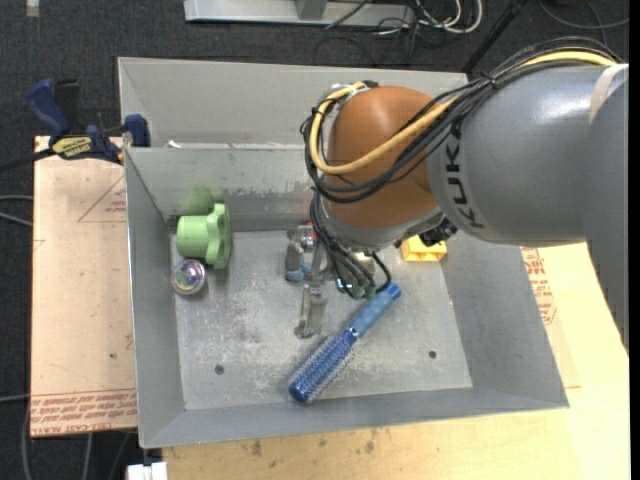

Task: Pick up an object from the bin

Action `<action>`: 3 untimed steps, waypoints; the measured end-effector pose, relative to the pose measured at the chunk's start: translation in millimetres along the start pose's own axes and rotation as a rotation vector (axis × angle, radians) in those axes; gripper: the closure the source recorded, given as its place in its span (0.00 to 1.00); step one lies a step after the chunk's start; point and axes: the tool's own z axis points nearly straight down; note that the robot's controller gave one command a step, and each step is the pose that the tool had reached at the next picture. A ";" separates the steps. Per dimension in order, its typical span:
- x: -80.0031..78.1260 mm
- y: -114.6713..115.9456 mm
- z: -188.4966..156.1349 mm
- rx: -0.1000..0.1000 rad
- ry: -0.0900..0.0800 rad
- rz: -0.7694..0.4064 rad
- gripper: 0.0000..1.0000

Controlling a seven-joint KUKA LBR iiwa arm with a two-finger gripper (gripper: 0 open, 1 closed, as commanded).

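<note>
Found in the lower middle of the bin (240,343): blue brush (338,353), slim, lying flat on a slant. Bristled head toward the near wall, smooth handle pointing up and right under the arm. Just left of its handle: gripper (310,318), low over the floor. Released or clenched: cannot tell. Well apart at left: green plastic piece (205,233), shiny ball (188,278).

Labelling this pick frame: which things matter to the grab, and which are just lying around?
In play:
- gripper, low over the middle of the bin
- blue brush, nearest to it, just to its right, not held

Lying about:
- green plastic piece and shiny ball, by the left wall
- yellow block, partly hidden behind the arm
</note>
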 end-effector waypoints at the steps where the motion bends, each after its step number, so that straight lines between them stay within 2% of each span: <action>1: 55.8 -50.8 117.1 0.001 0.002 -0.045 0.00; 2: 53.9 -49.5 115.7 -0.001 -0.005 -0.046 1.00; 3: 48.7 -24.5 0.7 -0.002 -0.016 -0.054 1.00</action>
